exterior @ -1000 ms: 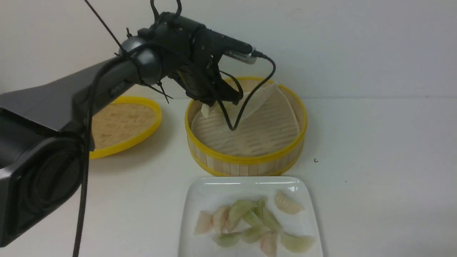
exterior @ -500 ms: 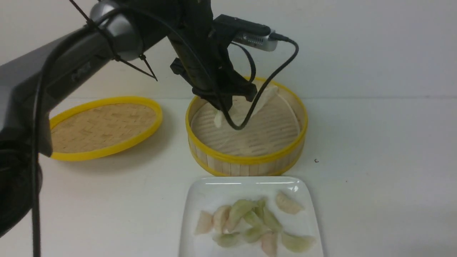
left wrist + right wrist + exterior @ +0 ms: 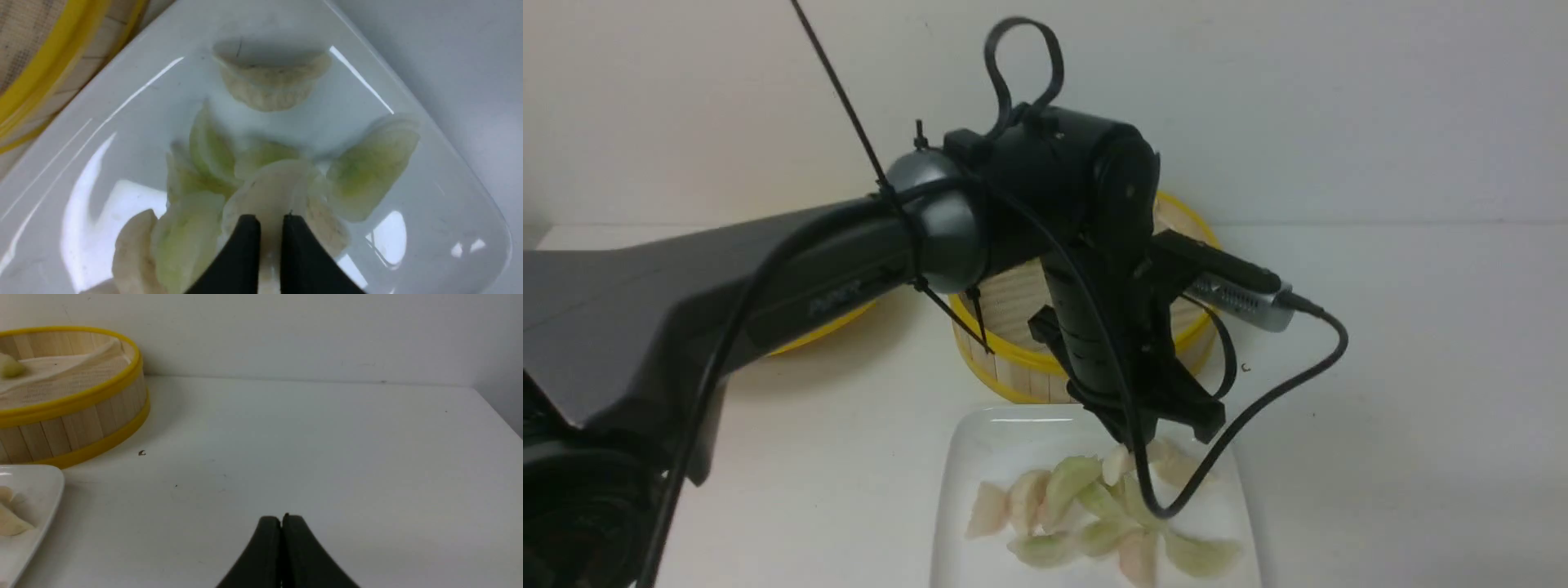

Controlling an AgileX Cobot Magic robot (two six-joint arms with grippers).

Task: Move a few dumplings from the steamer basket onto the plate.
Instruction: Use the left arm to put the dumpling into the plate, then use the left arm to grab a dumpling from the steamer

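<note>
— Cream-white dough: one dumpling is seen pinched in the left gripper. Which step is being done?
— The placing step, it is judged. The jaws are drawn nearly together on the dumpling's edge. It is held just above the other dumplings on the plate, toward the far side.
— What is called for next?
— The jaws are to be opened, preferably once the dumpling is lowered closer, so that it is not bounced over the rim. Soft dough may cling to a finger, so a slow lift is advised. Whether the others are already touched cannot be told.
— How many things are counted?
— One dumpling is held. About ten are counted lying on the plate, green and cream mixed, though the overlap leaves that count unsure. One plate is set at the near middle, with one basket just beyond it. One lid is glimpsed to the left, behind the arm.
— Is anything left in the basket?
— One pale lump is seen inside it. It may be a dumpling, but that cannot be settled.
— And the right gripper?
— It is closed on nothing and is held low over the table, to the right of the basket.
</note>
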